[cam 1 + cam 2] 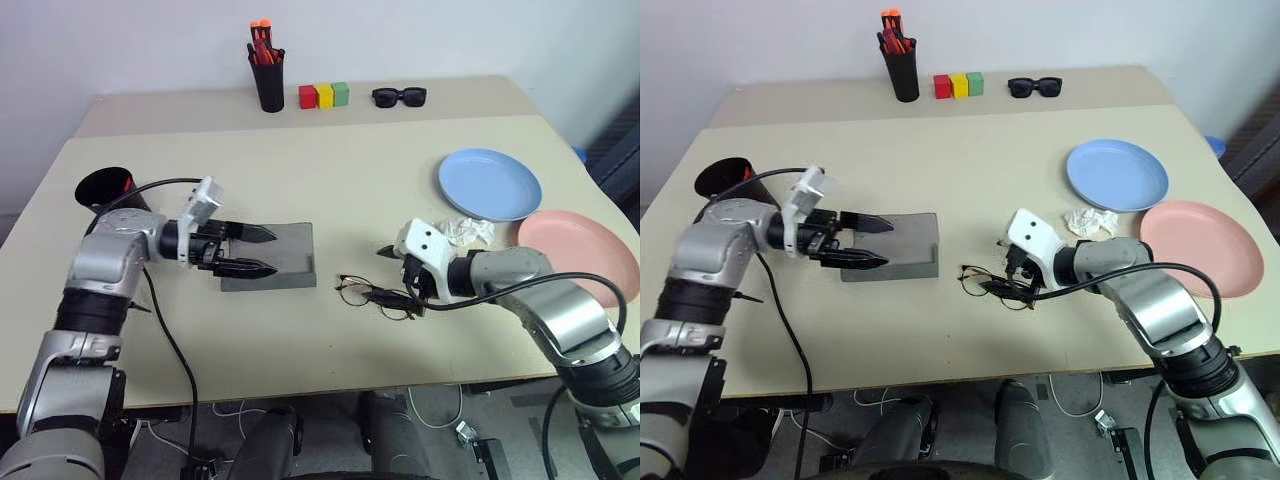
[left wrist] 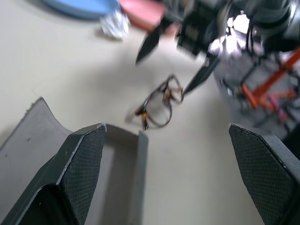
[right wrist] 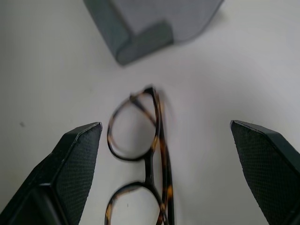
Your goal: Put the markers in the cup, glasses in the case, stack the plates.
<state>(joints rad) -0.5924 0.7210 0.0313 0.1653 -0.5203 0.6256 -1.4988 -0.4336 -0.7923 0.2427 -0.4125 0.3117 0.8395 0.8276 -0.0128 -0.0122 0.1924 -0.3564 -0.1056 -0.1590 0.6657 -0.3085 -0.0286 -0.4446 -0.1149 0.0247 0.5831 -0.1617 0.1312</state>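
The grey case (image 1: 285,258) lies left of the table's middle. My left gripper (image 1: 270,251) hovers open just over the case's left half and holds nothing. The wire-frame glasses (image 1: 380,298) lie on the table to the right of the case, and are also seen as glasses (image 3: 152,140). My right gripper (image 1: 394,277) stands open right at the glasses, one finger on each side. The black cup (image 1: 103,188) sits at the left edge with a red marker (image 1: 127,183) in it. The light blue plate (image 1: 490,184) and the pink plate (image 1: 580,256) lie side by side at the right.
A crumpled white paper (image 1: 468,231) lies between the plates and my right wrist. At the back stand a tall black pen holder (image 1: 268,80) with orange-capped markers, three coloured blocks (image 1: 323,95) and black sunglasses (image 1: 399,96).
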